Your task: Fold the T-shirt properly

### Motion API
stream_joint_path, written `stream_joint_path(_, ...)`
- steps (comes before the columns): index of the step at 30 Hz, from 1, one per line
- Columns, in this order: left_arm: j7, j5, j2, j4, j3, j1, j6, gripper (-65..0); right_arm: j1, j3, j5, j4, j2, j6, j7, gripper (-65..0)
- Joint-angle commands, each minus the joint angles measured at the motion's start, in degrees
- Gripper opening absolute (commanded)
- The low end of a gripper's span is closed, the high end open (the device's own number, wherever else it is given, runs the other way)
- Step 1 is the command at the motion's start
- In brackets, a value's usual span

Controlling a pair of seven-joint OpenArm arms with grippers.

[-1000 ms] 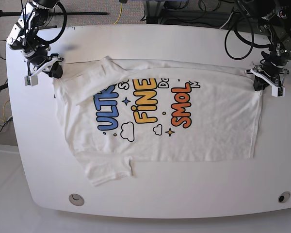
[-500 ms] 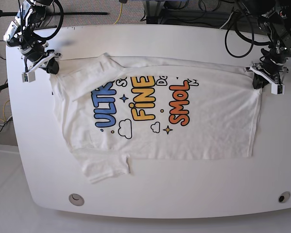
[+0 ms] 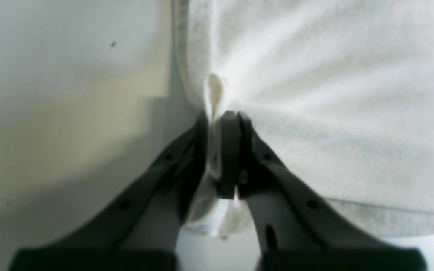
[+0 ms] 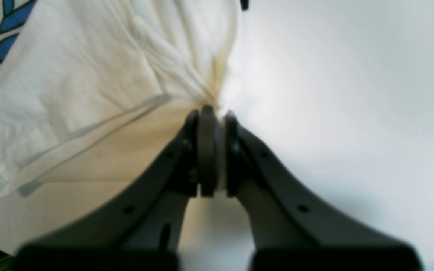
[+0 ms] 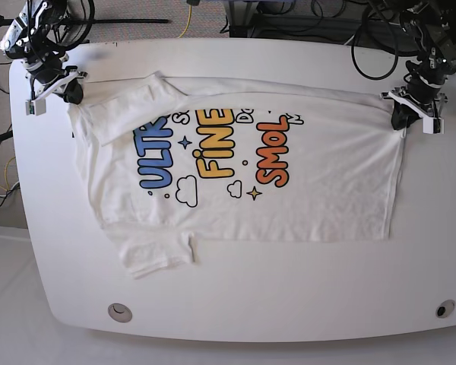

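Both claws have cloth right now. My left claw (image 3: 219, 150) is pinched shut on a bunched corner of the T-shirt (image 5: 235, 182), at the hem end near the far edge of the white worktop (image 5: 289, 293); I can see a fold of fabric squeezed between the pads in the left wrist view. My right claw (image 4: 211, 154) is clamped on the shoulder end; the fabric fans out from the tips, though that view is blurry enough that I'd only say it's probably a thin pinch. The tee lies print-up across the worktop, stretched between the two claws along its far edge. One sleeve (image 5: 156, 255) sticks out at the near side, and the other sleeve (image 5: 133, 106) is folded over onto the chest by the blue lettering.
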Motion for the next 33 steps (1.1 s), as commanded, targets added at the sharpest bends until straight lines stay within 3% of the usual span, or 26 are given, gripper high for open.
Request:
stream_joint_path(1,5.8,4.5,0.0,-0.4,0.0,2.4,0.6,-63.8,-1.1,0.4,-0.9,0.8,0.7,-0.1,-0.5,-65.0)
stream_joint_path(33,5.8,4.5,1.7,-0.4,-6.0,10.4,0.5,-64.0,-7.6,0.7,-0.9,0.8,0.9,-0.1,-0.5,-65.0)
